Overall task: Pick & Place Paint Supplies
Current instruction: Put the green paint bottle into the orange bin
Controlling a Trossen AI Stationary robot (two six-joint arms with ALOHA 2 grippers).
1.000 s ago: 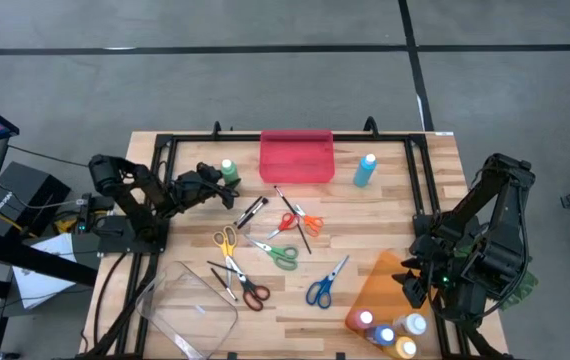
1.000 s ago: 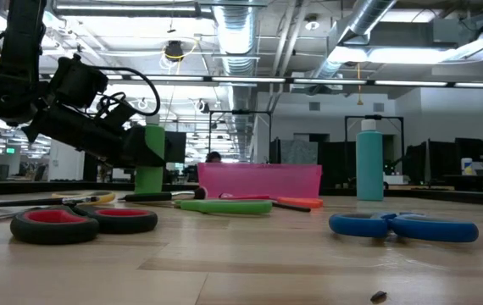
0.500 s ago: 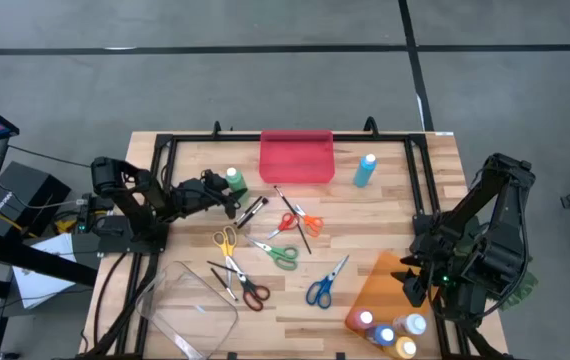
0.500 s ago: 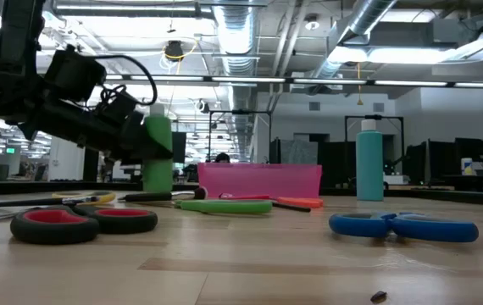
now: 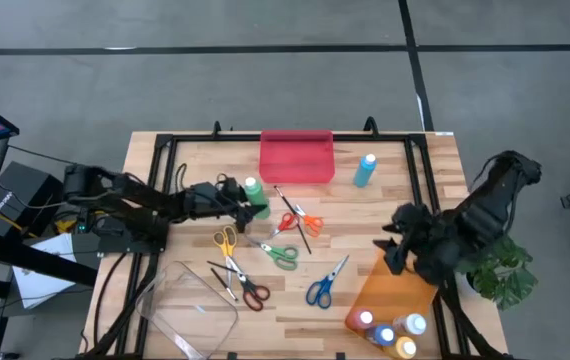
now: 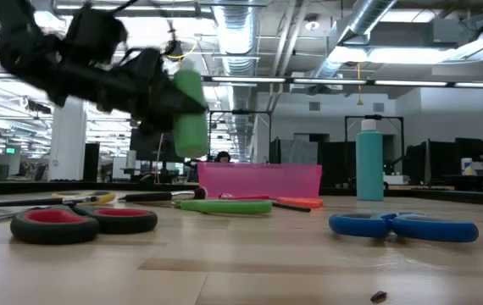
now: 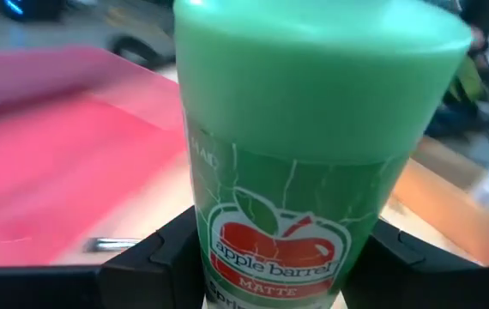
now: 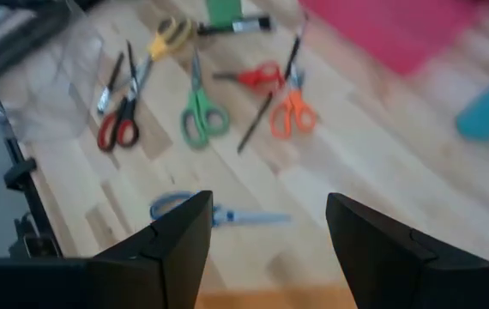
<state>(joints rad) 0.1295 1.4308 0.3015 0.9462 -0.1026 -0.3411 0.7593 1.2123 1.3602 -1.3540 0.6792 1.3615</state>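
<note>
My left gripper (image 5: pixel 249 204) is shut on a green paint bottle (image 5: pixel 256 197) with a white cap, held in the air over the table's middle left, above the scattered scissors. The low view shows the green bottle (image 6: pixel 189 114) well above the tabletop. My right gripper (image 5: pixel 396 238) hangs open over the far end of the orange tray (image 5: pixel 385 295); its wrist view looks across the table at the scissors. A teal bottle (image 5: pixel 365 169) stands upright on its base beside the red tray (image 5: pixel 296 156). Several bottles (image 5: pixel 390 330) stand in the orange tray's near end. My left gripper pinches the green bottle by its labelled body (image 7: pixel 227 249) between the two fingers (image 7: pixel 163 262), one on each side. The fingers come roughly level from the table's left. The bottle is lifted clear of the table and leans slightly from upright.
Scissors lie flat around the middle: yellow (image 5: pixel 226 242), green (image 5: pixel 280 255), blue (image 5: pixel 323 285), red-handled (image 5: pixel 250 293), orange and red (image 5: pixel 300 220). Thin dark sticks (image 5: pixel 292 215) lie among them. A clear tray (image 5: pixel 190 305) sits at the near left.
My left gripper has carried the green bottle up off the table and toward the table's right and near side, closer to the red tray's left end. My right arm has swung toward the table's left, bringing its gripper over the orange tray's far end.
</note>
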